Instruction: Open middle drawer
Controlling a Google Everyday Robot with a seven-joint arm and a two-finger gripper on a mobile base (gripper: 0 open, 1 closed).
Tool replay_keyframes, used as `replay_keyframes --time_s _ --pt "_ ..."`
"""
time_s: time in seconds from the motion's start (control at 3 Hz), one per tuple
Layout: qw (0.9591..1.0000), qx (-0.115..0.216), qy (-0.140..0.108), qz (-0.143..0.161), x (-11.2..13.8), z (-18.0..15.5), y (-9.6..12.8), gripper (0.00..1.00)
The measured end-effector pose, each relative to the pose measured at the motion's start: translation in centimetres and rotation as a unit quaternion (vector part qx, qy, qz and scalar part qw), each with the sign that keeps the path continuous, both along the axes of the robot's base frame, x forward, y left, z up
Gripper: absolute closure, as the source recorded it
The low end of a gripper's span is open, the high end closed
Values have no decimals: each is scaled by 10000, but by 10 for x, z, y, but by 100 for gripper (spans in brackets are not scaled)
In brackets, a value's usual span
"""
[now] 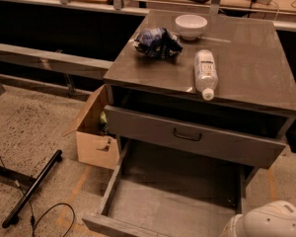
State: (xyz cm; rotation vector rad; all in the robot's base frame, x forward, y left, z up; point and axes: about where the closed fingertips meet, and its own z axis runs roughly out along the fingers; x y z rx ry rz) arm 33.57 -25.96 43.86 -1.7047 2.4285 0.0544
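The middle drawer [172,196] is pulled far out at the bottom of the grey cabinet, showing a plain grey inside. Its low front panel [121,225] lies at the lower frame edge, and its handle is hidden. Above it the drawer with the taller front panel [192,141] stands slightly open, with a dark loop handle [187,135]. My gripper is out of view. Only a white rounded part of my arm [271,222] shows at the bottom right corner, beside the open drawer's right side.
On the cabinet top [246,68] lie a white bowl [191,25], a crumpled blue bag [155,42] and a plastic bottle [205,73] on its side. An open cardboard box [93,132] stands left of the cabinet. A black bar and cable [32,189] lie on the floor at left.
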Motion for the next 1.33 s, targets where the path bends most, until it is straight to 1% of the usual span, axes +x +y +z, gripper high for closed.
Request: replay_keyframes --time_s 0.33,0.67,1.0,1.33 --pt "9976 -238 -504 -401 -3 63 -27 100" --pt "9901 -446 -1140 -684 14 136 -46 100" --pt "9877 -500 -1312 -693 18 153 -47 82" --pt "9875 -505 -1325 -694 18 154 -47 59"
